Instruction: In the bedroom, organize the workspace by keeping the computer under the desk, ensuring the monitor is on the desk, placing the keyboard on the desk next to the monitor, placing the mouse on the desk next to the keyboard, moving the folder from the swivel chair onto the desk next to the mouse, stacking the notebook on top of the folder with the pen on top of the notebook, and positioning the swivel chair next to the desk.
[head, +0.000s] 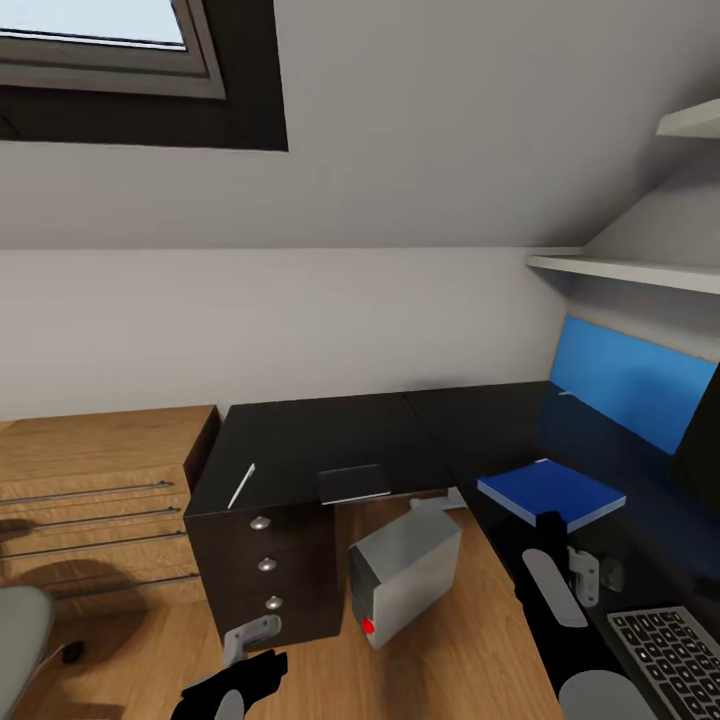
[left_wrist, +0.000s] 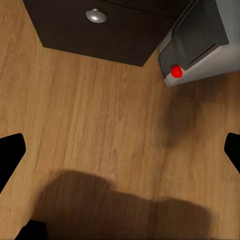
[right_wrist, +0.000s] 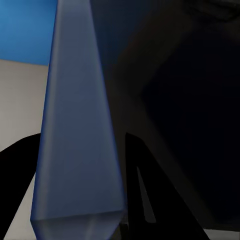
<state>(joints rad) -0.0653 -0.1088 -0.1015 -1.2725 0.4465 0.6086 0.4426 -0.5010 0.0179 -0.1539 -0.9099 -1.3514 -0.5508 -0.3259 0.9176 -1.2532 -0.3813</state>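
The blue folder (head: 552, 490) lies on the black desk (head: 330, 435) at its right wing, and my right gripper (head: 550, 527) is shut on its near edge. In the right wrist view the folder's pale edge (right_wrist: 80, 130) sits between both fingers (right_wrist: 142, 185). A white pen (head: 241, 486) and a grey notebook (head: 354, 484) lie at the desk's front edge. The grey computer (head: 405, 572) stands tilted on the floor under the desk. The keyboard (head: 672, 655) and monitor (head: 702, 440) are at the far right. My left gripper (head: 235, 693) hangs open low over the floor (left_wrist: 120, 150).
A wooden cabinet (head: 100, 505) with bar handles adjoins the desk's drawer unit (head: 265, 565) on the left. The grey seat of the swivel chair (head: 20, 630) pokes in at the lower left. White shelves (head: 630, 268) and a blue panel (head: 625, 385) line the right wall.
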